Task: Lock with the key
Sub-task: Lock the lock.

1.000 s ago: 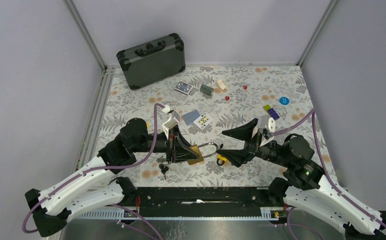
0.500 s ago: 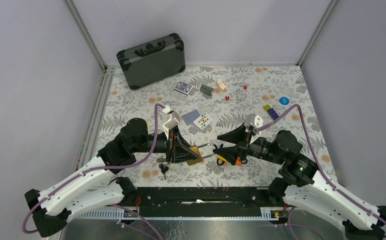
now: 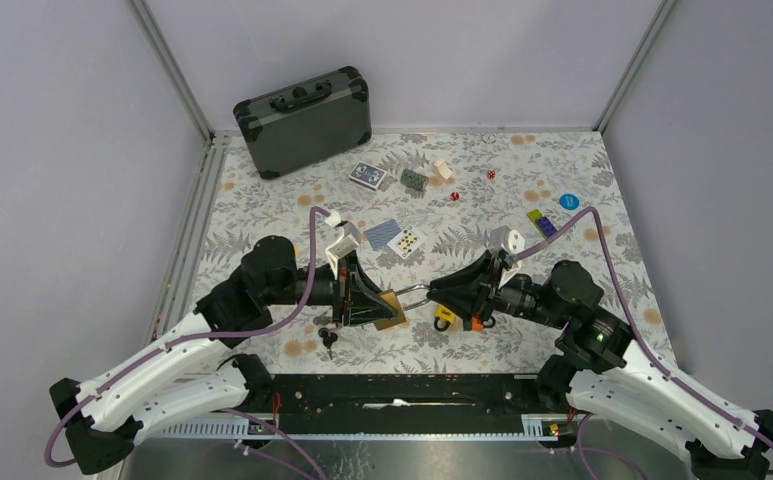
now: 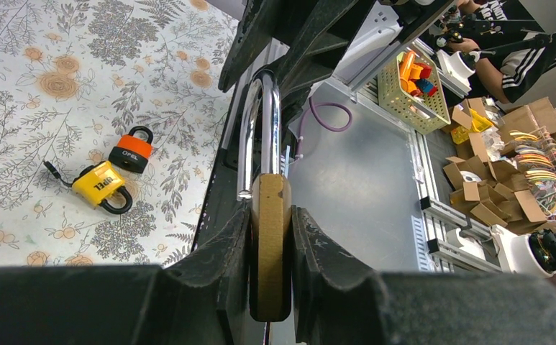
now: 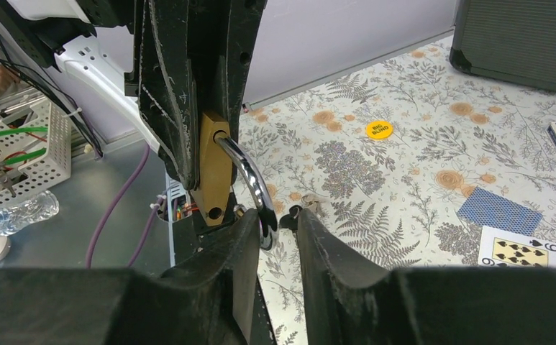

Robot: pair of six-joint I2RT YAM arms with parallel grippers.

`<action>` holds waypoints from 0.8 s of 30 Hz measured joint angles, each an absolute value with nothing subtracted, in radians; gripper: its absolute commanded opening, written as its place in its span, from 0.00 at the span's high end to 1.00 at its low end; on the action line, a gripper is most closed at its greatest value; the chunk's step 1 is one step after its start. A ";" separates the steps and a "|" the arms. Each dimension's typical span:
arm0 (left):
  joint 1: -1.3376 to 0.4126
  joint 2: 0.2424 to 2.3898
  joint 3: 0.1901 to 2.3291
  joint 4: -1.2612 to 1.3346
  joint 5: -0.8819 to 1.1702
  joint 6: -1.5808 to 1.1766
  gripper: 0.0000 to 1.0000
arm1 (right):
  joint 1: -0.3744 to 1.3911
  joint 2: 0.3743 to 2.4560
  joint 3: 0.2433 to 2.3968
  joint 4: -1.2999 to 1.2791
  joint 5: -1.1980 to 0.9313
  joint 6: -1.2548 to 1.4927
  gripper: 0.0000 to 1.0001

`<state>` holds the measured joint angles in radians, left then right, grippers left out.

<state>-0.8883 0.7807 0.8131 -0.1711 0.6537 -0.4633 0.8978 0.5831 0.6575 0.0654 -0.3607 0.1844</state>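
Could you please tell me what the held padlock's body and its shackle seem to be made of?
Padlock body: likely brass, judging by its dull golden-yellow faces. Shackle: probably polished or chrome-plated steel, given the bright, mirror-like highlights along its curve.

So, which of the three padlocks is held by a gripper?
The brass padlock: the left gripper clamps its body. The yellow padlock and the orange padlock lie loose on the table.

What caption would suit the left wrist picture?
Left gripper clamps a brass padlock, shackle open; an orange padlock and a yellow padlock lie on the floral table.
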 measured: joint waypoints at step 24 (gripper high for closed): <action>-0.888 0.781 0.813 -0.190 0.648 -0.463 1.00 | 0.894 0.586 0.649 0.067 -0.424 0.245 0.87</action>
<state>-0.8883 0.7807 0.8127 -0.1902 0.6476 -0.4629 0.8944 0.5858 0.6491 0.0666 -0.4244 0.2447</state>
